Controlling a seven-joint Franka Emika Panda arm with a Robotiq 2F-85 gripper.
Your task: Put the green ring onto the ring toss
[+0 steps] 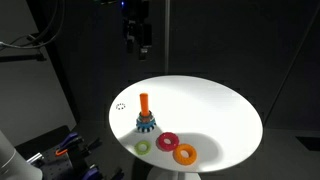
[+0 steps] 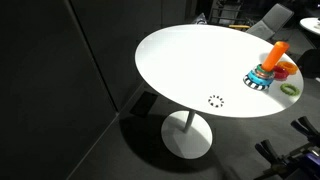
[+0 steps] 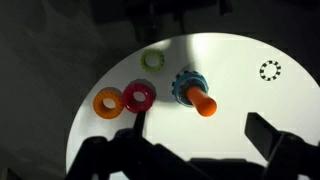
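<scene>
Lying flat near the edge of the round white tabletop [image 1: 215,110], the small yellow-green doughnut-shaped ring [image 1: 143,147] is untouched and free on all sides, so the task looks not yet begun. In the wrist view the green ring [image 3: 153,60] sits just beside, but apart from, the ring toss [image 3: 187,85], an upright orange peg [image 1: 144,101] on a round blue scalloped base. The peg is not bare, with coloured rings stacked around its bottom.

The black pincer [image 1: 138,40] hangs high above the tabletop, well apart from everything, probably so that the wrist camera takes in the whole set. Its dark fingers [image 3: 268,135] show at the lower edge of the wrist view, spread wide with nothing between them.

Close by lie a red ring [image 3: 138,96] and, seemingly touching it, a larger orange-yellow ring [image 3: 107,102]. Both are near the green ring yet leave room for a grasp from above. A small dotted circular mark [image 3: 269,70] sits on the tabletop beyond the peg. The peg itself is the likely obstacle: a descent should stay clear of it, and the ring's hole must then be centred over its tip.
</scene>
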